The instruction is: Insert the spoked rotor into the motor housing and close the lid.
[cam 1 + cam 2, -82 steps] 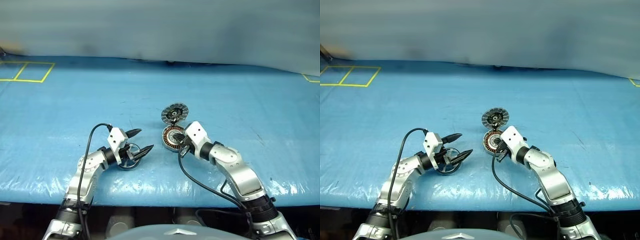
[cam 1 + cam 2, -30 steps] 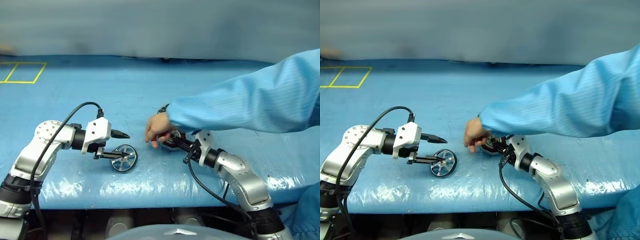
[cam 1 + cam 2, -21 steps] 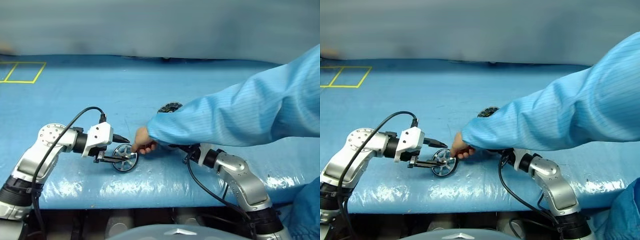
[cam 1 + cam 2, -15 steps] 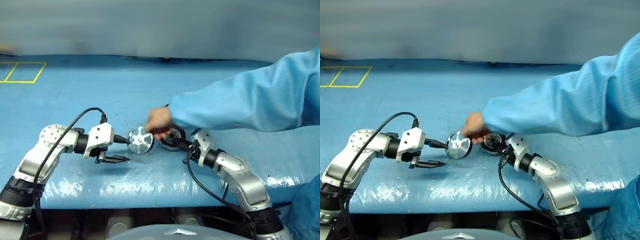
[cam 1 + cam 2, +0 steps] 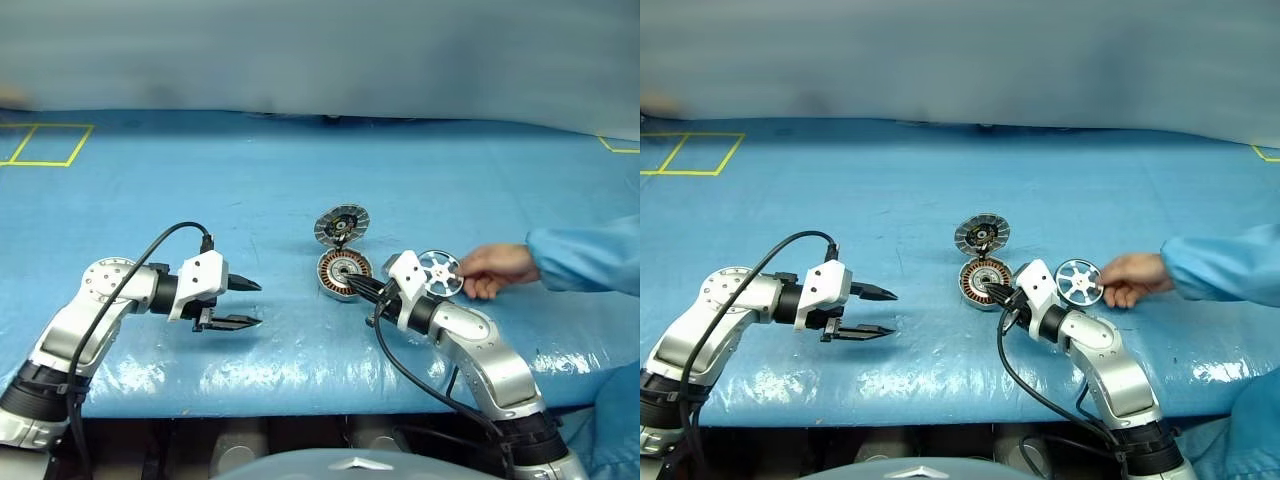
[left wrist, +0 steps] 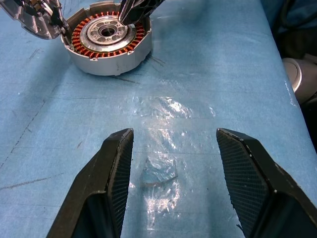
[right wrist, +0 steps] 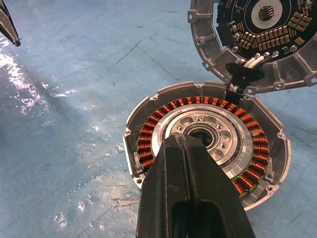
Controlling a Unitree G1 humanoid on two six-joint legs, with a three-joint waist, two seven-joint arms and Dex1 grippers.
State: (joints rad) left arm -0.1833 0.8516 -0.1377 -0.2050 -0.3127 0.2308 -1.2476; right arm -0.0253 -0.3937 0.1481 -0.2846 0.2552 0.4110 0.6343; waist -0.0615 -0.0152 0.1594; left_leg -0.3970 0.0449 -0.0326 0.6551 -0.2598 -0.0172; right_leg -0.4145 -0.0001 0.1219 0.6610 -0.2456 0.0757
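Your left hand [image 5: 250,303] hangs with its fingers spread wide and nothing between them, low over a bare, crinkled stretch of the blue-covered desk [image 5: 150,200], well apart from the work. Your right hand [image 7: 190,148] is pinched fully shut and grips nothing, its tips poised over the silver centre of the motor housing [image 5: 345,272], which sits open on the desk with its ring of copper coils showing. The lid [image 5: 342,224] stands tipped back on its hinge just behind the housing, dark inner face toward you. The spoked rotor [image 5: 439,274] is not in either of your hands: a person's hand [image 5: 495,270], reaching in from your right in a blue sleeve [image 5: 585,260], holds it upright by its rim, just beside your right wrist. By the look of it, nothing of the job is finished: you have yet to get hold of the rotor, seat it in the housing, and swing the lid down.
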